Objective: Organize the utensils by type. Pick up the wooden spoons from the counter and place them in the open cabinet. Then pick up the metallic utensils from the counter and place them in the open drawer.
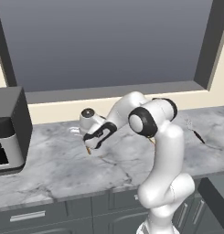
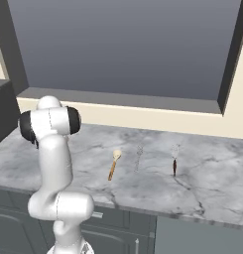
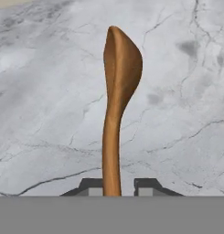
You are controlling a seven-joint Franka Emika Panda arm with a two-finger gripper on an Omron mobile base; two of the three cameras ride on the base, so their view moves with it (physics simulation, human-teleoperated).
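Spoon (image 3: 118,91) (all orange-brown) stands between tool (image 3: 118,185) fingertips.

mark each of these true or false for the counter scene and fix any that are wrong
1. An all-brown wooden spoon stands between the fingers of the hand. True.
2. A second spoon with a pale bowl lies in a drawer. False: it lies on the marble counter.
3. A dark-handled fork lies right of the pale-bowled spoon in the right base view. True.
4. The counter is plain black. False: it is grey-white marble with dark veins.
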